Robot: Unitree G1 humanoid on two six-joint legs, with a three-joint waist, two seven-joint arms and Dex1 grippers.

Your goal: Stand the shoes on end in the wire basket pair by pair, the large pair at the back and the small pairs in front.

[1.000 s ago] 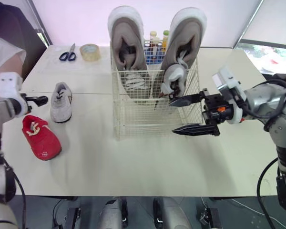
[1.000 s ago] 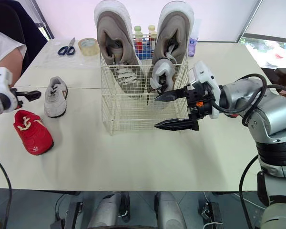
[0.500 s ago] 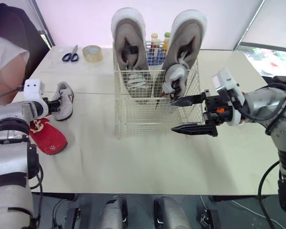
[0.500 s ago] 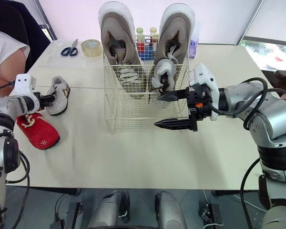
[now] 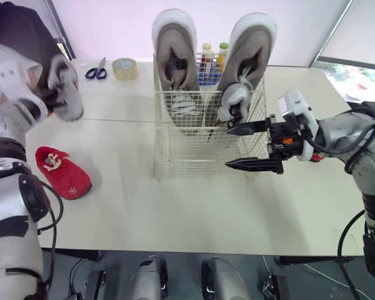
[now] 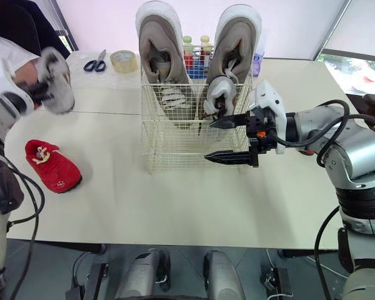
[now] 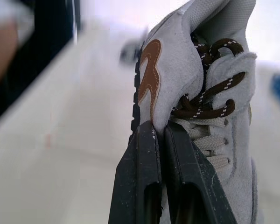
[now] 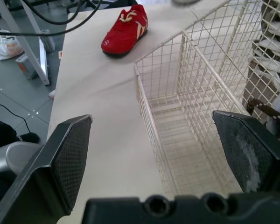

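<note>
Sneakers fill the back of the white wire basket at the middle of the table: the left large grey sneaker and the right large grey sneaker stand on end side by side, heels up and toes down inside the mesh. 1 small grey sneaker stands in the basket just in front of the right large one. The front of the basket is bare wire. The right tool hangs at the basket's right front corner with its 2 black fingers spread wide and nothing between them; its wrist view looks along the basket floor. At the table's left side, the left tool holds a matching small grey sneaker up off the table, its 2 fingers pinched narrow on the shoe's side wall beside the brown emblem and dark brown laces. A small red shoe lies on its sole near the table's left front edge, well apart from the basket. Blue-handled scissors and a roll of tape lie at the far left of the table, and several bottles stand behind the basket.
</note>
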